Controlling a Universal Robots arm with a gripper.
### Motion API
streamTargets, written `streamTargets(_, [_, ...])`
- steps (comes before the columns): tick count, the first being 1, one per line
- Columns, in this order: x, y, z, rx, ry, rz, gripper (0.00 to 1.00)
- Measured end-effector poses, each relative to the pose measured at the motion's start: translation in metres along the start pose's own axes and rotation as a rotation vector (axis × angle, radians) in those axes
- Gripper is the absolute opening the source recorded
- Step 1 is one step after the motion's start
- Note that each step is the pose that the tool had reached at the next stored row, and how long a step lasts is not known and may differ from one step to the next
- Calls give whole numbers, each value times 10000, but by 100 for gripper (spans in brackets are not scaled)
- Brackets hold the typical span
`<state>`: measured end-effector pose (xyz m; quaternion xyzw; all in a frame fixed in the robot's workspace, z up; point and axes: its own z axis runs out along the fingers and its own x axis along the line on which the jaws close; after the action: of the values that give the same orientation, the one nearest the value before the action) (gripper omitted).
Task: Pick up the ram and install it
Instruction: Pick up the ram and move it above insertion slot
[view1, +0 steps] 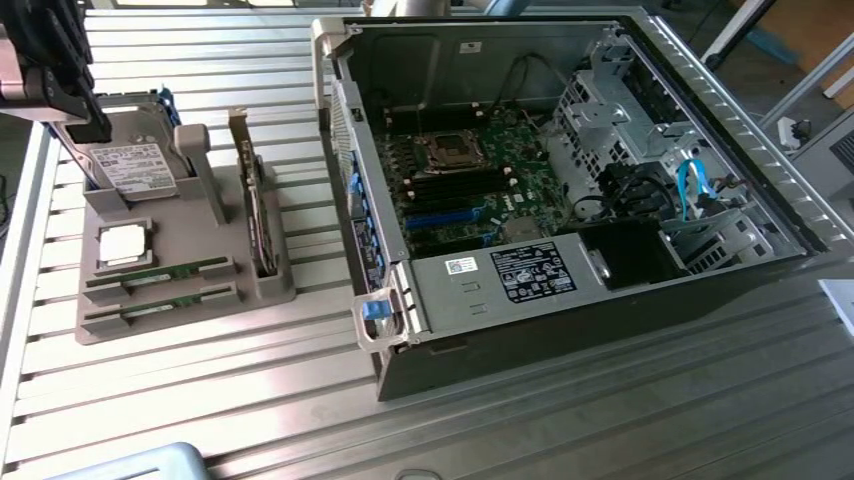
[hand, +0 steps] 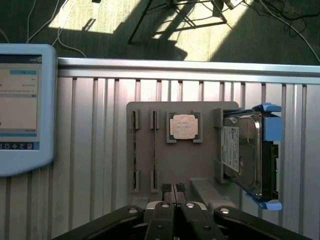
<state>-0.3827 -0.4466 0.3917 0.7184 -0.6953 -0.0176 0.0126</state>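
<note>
Two ram sticks (view1: 158, 273) lie in their tray (view1: 107, 328) slots, untouched. Gripper (view1: 88, 130) hangs over the tray, fingers pressed together, empty. Nothing picked up or installed in the case (view1: 561, 340) yet.

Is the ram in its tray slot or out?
In. Both ram sticks sit in the grey tray's slots; the shut gripper holds nothing.
</note>
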Motion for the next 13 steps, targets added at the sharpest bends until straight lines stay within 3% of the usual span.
streamTargets(9, [-1,24,1,55,5,-43,11])
streamTargets(13, [88,27,13,54,9,-43,11])
